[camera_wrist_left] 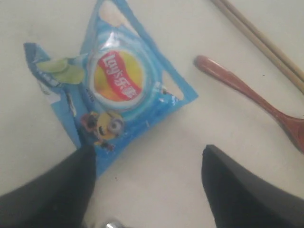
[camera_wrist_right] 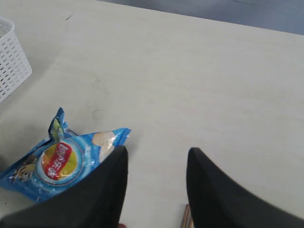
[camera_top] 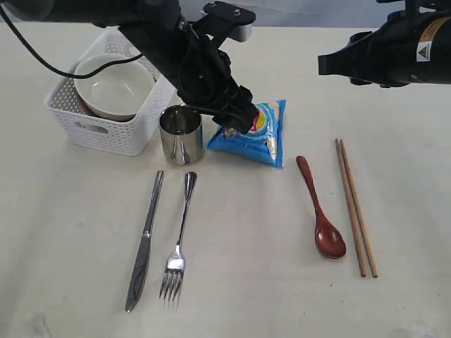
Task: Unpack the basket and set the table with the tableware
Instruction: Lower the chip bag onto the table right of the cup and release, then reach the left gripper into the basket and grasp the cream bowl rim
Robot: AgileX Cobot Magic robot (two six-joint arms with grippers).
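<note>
Exterior view: cream bowl (camera_top: 113, 88) sits in the basket (camera_top: 106, 134) at upper left, left of the left fingers (camera_top: 239, 116), which hang spread and empty over the chip bag (camera_top: 266, 137); right fingers (camera_wrist_right: 95, 199), also parted and empty, are farther, upper right.

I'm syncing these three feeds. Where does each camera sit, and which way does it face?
Exterior view: raised, off the arms, looking down slantwise over the table toward the basket; the left arm and right arm show.
Left wrist view: on the left arm, facing down at the chip bag and spoon; the open left gripper frames the edge.
Right wrist view: on the right arm, facing down over table and a basket corner; the open right gripper shows.
Shared: all three see the chip bag.
</note>
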